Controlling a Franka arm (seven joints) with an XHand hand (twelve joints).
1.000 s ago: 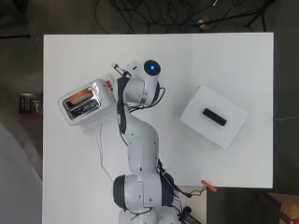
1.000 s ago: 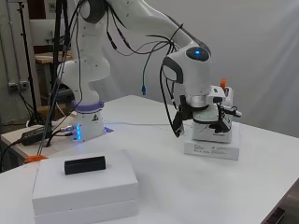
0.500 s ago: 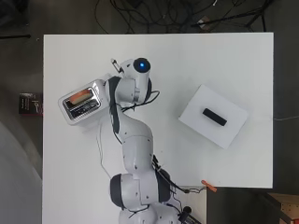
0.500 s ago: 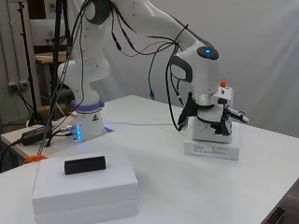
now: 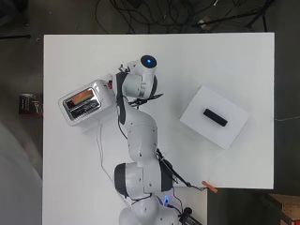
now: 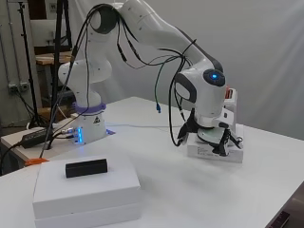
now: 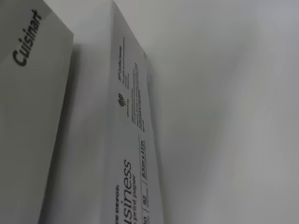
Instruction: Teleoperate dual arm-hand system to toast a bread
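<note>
bread [image 5: 83,96] in toaster [image 5: 86,104], on paper pack on table [image 5: 234,61]

One toaster [image 5: 86,102] sits on a paper pack on the table [image 5: 225,61], with one slice of bread [image 5: 83,96] in a slot. Well apart from the toaster: one white box [image 5: 201,126], carrying one small black block [image 5: 215,117].

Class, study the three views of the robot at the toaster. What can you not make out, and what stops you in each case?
- The hand: overhead view, covered by the arm's wrist; side view, only dark parts show below it.
- The toaster lever: partly hidden behind the arm in both views.
- The toaster's second slot: overhead view, too dark to tell.
- The paper pack: wrist view, cut off by edges.
</note>
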